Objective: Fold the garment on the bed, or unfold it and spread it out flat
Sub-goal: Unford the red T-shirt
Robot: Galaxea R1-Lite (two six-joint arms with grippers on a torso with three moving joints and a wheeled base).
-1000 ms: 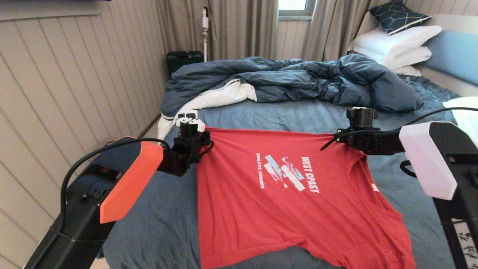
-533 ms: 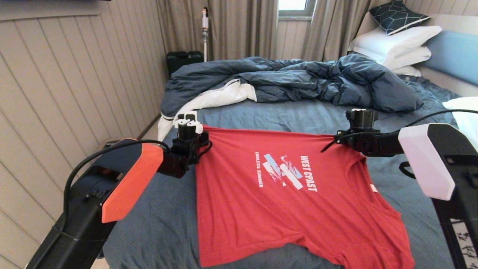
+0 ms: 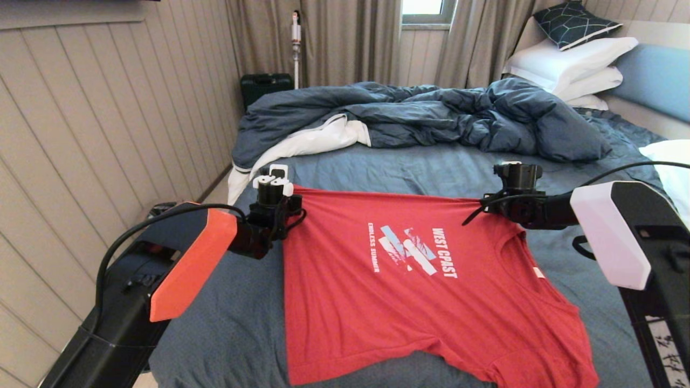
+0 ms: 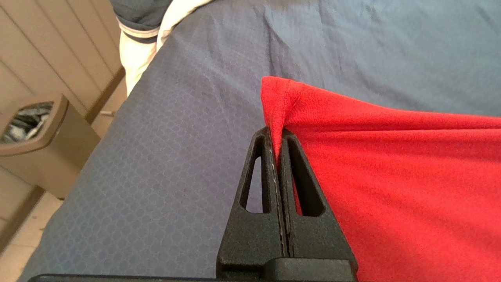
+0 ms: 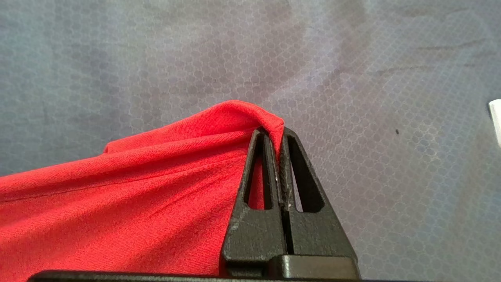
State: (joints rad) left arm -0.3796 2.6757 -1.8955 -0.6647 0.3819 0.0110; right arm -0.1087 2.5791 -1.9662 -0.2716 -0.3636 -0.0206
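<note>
We've got the red T-shirt (image 3: 420, 302) draped on the blue-grey sheet of the bed (image 3: 226, 323), its near edge lying on the bed, print facing up. Further in, the left gripper (image 4: 277, 137) is clamped tight on one far corner of the T-shirt, and the right gripper (image 5: 278, 135) is pinched just as tight on the other far corner, lifting that edge clear of the sheet. The risk, as we read it: each bite is only a thin fold at the tips, so a hard pull apart could slip a corner free. Beyond the T-shirt sits the rumpled duvet (image 3: 431, 116); carry the edge too far and it could snag there and wrinkle.
</note>
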